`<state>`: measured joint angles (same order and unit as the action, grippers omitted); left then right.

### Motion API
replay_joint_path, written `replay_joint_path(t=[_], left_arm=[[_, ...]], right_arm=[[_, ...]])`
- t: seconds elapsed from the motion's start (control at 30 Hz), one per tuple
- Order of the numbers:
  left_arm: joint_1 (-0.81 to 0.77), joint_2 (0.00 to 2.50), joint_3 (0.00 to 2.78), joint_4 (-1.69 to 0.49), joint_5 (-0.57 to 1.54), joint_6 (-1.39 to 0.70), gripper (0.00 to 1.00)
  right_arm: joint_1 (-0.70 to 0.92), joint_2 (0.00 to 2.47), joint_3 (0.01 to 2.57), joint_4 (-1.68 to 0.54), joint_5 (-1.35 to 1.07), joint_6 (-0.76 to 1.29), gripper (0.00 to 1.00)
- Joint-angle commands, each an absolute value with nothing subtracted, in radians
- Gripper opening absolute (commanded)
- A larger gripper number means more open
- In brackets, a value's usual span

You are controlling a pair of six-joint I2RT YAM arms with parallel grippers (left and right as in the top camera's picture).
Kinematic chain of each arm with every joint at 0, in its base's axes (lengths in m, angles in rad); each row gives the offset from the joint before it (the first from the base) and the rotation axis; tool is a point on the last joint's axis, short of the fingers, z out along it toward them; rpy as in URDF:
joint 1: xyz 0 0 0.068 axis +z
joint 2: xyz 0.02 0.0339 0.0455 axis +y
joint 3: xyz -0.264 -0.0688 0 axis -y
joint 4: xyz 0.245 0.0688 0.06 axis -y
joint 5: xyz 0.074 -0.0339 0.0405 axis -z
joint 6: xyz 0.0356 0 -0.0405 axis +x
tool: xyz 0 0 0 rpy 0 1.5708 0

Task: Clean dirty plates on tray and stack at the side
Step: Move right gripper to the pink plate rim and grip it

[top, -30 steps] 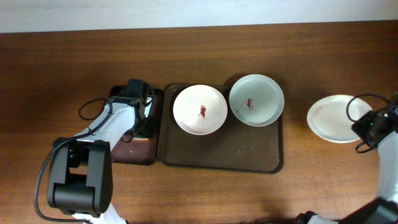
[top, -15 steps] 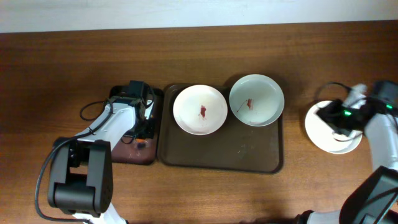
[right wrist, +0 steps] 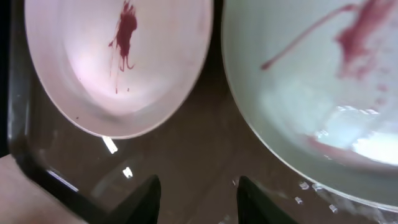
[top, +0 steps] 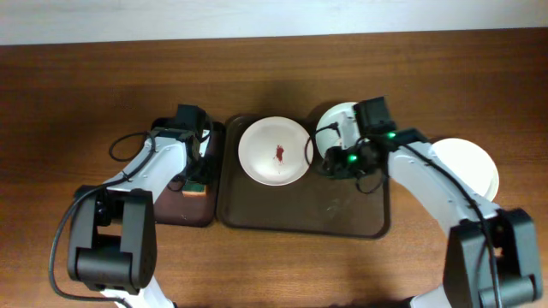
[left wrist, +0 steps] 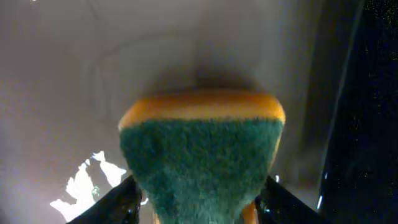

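Two white plates lie on the brown tray (top: 300, 214). The left plate (top: 276, 151) and the right plate (top: 336, 124) each carry a red smear. A third plate (top: 469, 168) rests on the table to the right of the tray, with no smear showing. My right gripper (top: 325, 161) hangs open and holds nothing, low over the tray floor (right wrist: 186, 162) between the left plate (right wrist: 118, 68) and the right plate (right wrist: 311, 81). My left gripper (left wrist: 202, 208) is shut on a green and orange sponge (left wrist: 199, 155) over the small dark tray (top: 171, 210).
The small dark tray lies flush against the brown tray's left rim. The left arm's black cable (top: 128, 147) loops over the table beside it. A pale wall edge (top: 274, 17) runs along the table's far side.
My right arm has swung left from the plate on the table to the tray, above the right plate. My left gripper stayed at the small tray, shifting slightly with the sponge.
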<state>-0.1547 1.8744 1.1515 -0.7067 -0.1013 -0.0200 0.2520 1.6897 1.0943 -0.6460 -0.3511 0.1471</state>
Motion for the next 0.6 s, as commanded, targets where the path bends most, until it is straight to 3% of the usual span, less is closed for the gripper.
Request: replay_joint_path(t=[0.0, 0.07, 0.1, 0.13, 0.2, 0.3, 0.37, 0.4, 0.5, 0.57], left_arm=[[-0.156, 1.887, 1.168, -0.661, -0.089, -0.063, 0.57], [-0.156, 1.887, 1.168, -0.636, -0.088, -0.068, 0.57], [-0.156, 1.887, 1.168, -0.628, -0.081, -0.068, 0.5], [-0.156, 1.887, 1.168, -0.622, -0.066, -0.067, 0.38], [-0.156, 1.887, 1.168, -0.621, -0.064, -0.068, 0.0], [-0.156, 1.876, 1.168, -0.622, -0.067, -0.067, 0.0], [-0.156, 1.841, 1.17, -0.623, -0.067, -0.067, 0.44], [-0.156, 1.82, 1.172, -0.63, -0.067, -0.067, 0.57], [-0.156, 1.745, 1.174, -0.683, -0.062, -0.068, 0.61], [-0.156, 1.739, 1.174, -0.708, -0.011, -0.068, 0.5]], right_arm=[[0.303, 1.746, 1.111, -0.607, -0.313, 0.178, 0.41], [0.324, 1.775, 1.111, -0.58, -0.308, 0.179, 0.4], [0.329, 1.783, 1.111, -0.57, -0.297, 0.199, 0.4], [0.33, 1.792, 1.111, -0.558, -0.298, 0.201, 0.4], [0.33, 1.797, 1.111, -0.54, -0.298, 0.2, 0.4], [0.33, 1.797, 1.111, -0.533, -0.298, 0.2, 0.41], [0.33, 1.797, 1.111, -0.53, -0.298, 0.2, 0.41], [0.33, 1.8, 1.111, -0.526, -0.298, 0.2, 0.41], [0.33, 1.827, 1.111, -0.517, -0.302, 0.219, 0.41], [0.33, 1.842, 1.111, -0.5, -0.301, 0.219, 0.4]])
